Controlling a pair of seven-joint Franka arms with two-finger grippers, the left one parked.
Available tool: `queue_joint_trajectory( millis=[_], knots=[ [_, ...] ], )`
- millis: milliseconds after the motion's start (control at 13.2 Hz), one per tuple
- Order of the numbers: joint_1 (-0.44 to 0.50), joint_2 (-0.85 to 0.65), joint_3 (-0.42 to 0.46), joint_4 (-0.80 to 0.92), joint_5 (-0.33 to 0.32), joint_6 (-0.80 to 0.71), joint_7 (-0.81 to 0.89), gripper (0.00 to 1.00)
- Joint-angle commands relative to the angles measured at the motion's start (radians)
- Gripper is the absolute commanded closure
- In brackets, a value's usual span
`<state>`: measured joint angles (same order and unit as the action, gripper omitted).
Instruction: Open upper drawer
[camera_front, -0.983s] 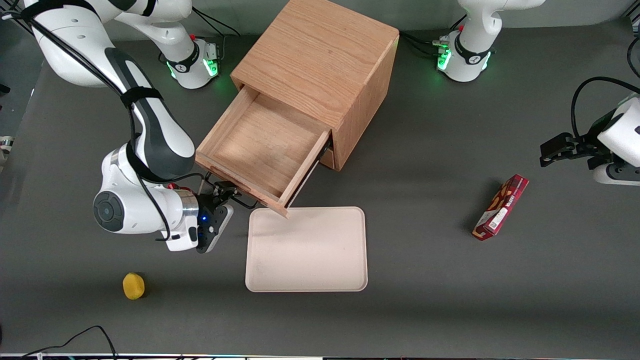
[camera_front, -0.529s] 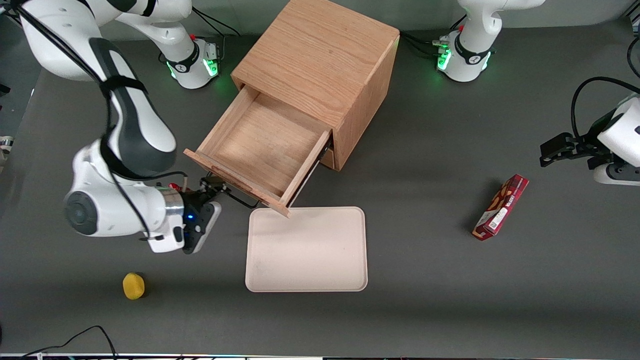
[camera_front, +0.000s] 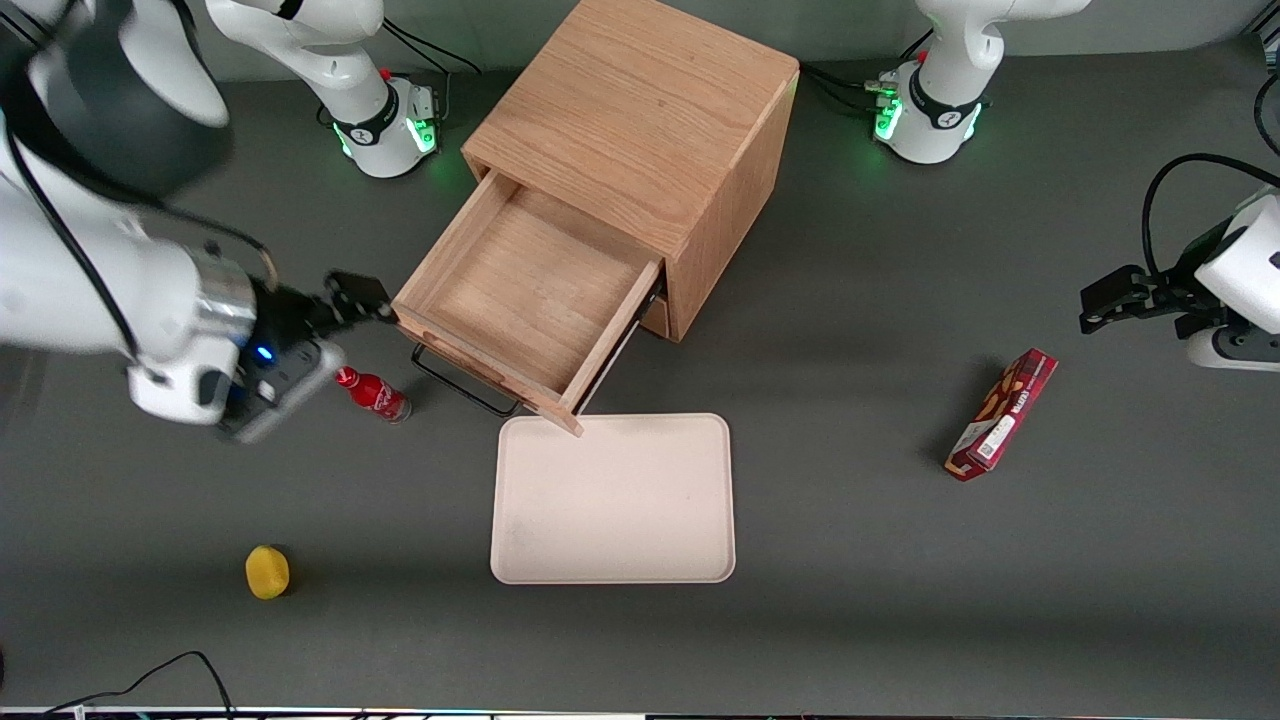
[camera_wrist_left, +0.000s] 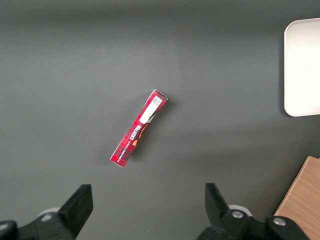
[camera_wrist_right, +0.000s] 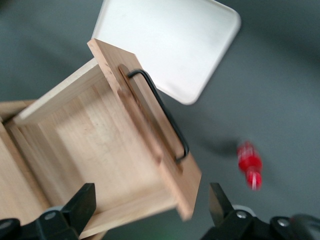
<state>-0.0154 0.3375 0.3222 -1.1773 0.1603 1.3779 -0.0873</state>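
The upper drawer of the light oak cabinet stands pulled far out, and its shallow wood box is empty. Its black wire bar handle is free on the drawer front. My right gripper is open and holds nothing. It hangs raised beside the drawer's front corner, toward the working arm's end of the table. The right wrist view looks down on the drawer and its handle, with the gripper spread wide above the drawer's corner. The lower drawer is mostly hidden under the upper one.
A small red bottle lies on the table beside the handle, below my gripper. A beige tray lies in front of the drawer. A yellow fruit lies near the front edge. A red box lies toward the parked arm's end.
My gripper has risen away toward the working arm's end. The red bottle it covered now shows. The drawer stays pulled out.
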Motion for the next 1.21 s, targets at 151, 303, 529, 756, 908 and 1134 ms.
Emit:
queue_joint_trajectory(
  millis=[151,303,529,756,908,1134],
  knots=[
    [-0.003,-0.139,-0.098,-0.082,-0.128,-0.068,0.107,0.00],
    [-0.017,-0.272,-0.129,-0.280,-0.133,-0.019,0.107,0.00],
    [-0.018,-0.471,-0.172,-0.635,-0.134,0.267,0.109,0.00],
    [-0.017,-0.473,-0.213,-0.660,-0.137,0.310,0.115,0.00],
    [-0.015,-0.474,-0.215,-0.648,-0.143,0.303,0.118,0.00],
    [-0.009,-0.385,-0.215,-0.498,-0.191,0.264,0.130,0.00]
  ],
)
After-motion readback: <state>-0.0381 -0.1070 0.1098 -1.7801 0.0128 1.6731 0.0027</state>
